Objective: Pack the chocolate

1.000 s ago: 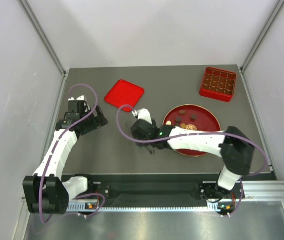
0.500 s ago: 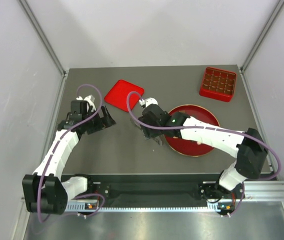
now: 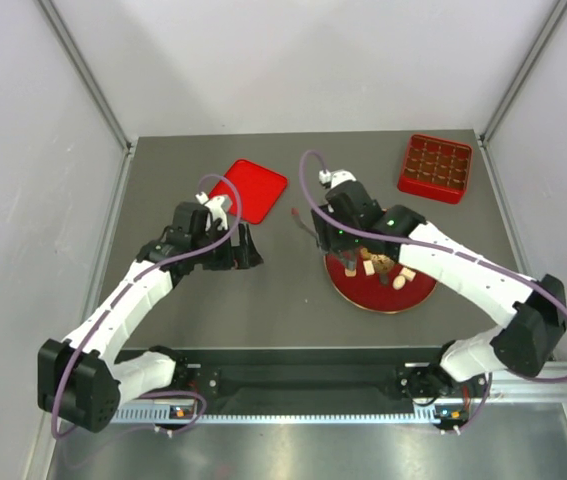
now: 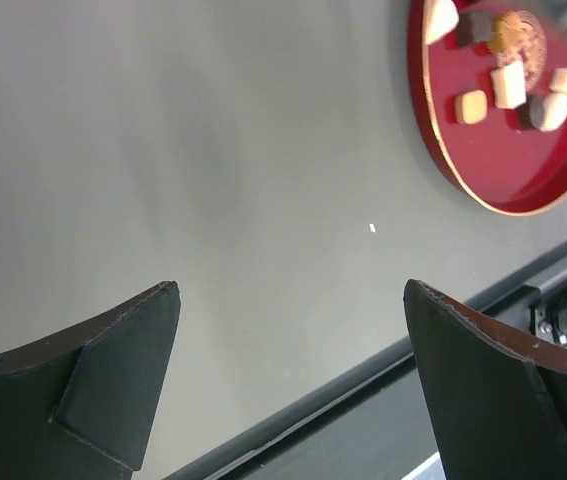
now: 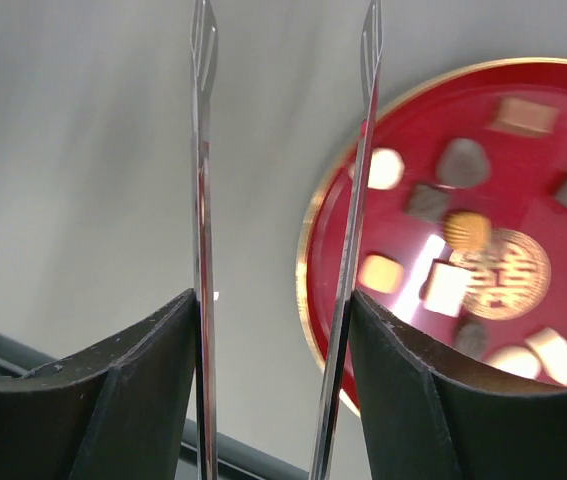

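Looks barely begun: no piece packed, seemingly. Nearest, at 4 o'clock on the counter (image 3: 263, 300), red plate (image 4: 508, 175) carrying all the chocolate (image 5: 446, 287) in view, loose, cream to dark. At its 10 o'clock edge, right claw (image 5: 275, 300) clamped on thin tongs (image 5: 201, 200), blades apart and empty. At 9 o'clock, left claw (image 4: 291, 290) spread wide, holding nothing. Farther, at 11 o'clock, flat red lid (image 3: 248, 188). Farthest, at 1 o'clock, red gridded box (image 3: 435, 167), cells seemingly unfilled

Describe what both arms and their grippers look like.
Both arms match: the left arm and right arm have white rounded link shells with black joints and bases. A purple cable loops along each. A small green light glows on the right arm. The left gripper and right gripper have dark, wedge-shaped fingers.
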Controlling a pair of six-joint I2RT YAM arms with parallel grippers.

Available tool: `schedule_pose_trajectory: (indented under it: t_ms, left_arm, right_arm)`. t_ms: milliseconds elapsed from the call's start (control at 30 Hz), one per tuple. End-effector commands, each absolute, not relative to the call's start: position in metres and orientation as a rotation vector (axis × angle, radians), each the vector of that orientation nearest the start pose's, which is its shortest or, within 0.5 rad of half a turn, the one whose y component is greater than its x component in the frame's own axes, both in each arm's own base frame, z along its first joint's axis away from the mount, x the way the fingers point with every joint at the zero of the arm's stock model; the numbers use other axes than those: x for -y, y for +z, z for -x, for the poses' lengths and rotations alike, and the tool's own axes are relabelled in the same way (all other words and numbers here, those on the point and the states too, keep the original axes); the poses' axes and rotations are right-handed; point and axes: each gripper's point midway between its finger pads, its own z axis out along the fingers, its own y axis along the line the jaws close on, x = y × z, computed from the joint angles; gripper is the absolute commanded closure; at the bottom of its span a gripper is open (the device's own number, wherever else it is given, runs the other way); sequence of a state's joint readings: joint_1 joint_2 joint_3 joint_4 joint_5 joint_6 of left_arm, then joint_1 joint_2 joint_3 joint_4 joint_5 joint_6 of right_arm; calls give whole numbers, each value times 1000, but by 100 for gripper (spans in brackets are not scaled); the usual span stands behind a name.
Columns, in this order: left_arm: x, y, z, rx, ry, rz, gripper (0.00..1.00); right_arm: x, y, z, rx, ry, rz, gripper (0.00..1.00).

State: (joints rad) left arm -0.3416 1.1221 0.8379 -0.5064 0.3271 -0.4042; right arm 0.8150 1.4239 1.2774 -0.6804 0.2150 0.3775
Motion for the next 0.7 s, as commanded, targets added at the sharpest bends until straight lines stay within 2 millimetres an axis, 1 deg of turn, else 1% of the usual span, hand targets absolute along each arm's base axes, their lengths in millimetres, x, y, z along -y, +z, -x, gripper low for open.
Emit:
schedule_pose_trajectory:
  t_ms: [0,33,67,100,167,200,233,267,300,333,367,500,567,667]
  left_arm:
    - [185,179,-265,-2324,-823,-182,1]
    - [191,182,-259,-2319,-872,-220,1]
    - [193,184,-257,-2313,-890,-232,1]
    - [195,186,-255,-2310,-905,-246,1]
    - [196,186,-250,-2323,-922,-263,1]
    - [195,187,-249,-2318,-917,-267,1]
    - [193,185,-247,-2325,-904,-272,1]
    - [189,183,-248,-2329,-873,-264,2]
    - [186,184,-248,-2323,-856,-262,1]
    - [184,183,-247,-2329,-837,-263,1]
    - [179,182,-248,-2326,-802,-252,1]
    - [170,174,-246,-2327,-745,-237,1]
    - [167,168,-245,-2340,-724,-230,1]
    - [164,165,-245,-2354,-704,-230,1]
  right_arm:
    - [-228,206,-272,-2348,290,345,42]
    - [-219,204,-274,-2357,275,317,42]
    - [-213,205,-273,-2361,270,297,42]
    - [-206,199,-270,-2385,249,291,43]
    - [-194,199,-270,-2395,224,250,43]
    - [-187,194,-268,-2411,200,237,44]
    - [-180,195,-268,-2410,194,218,44]
    - [-177,194,-267,-2414,190,206,45]
    - [-172,188,-265,-2428,174,203,45]
    - [-167,188,-265,-2430,175,177,46]
    - [-165,186,-264,-2436,174,174,46]
    - [-159,178,-260,-2460,158,155,47]
    - [-154,172,-258,-2473,138,149,47]
    - [-152,169,-260,-2472,133,139,48]
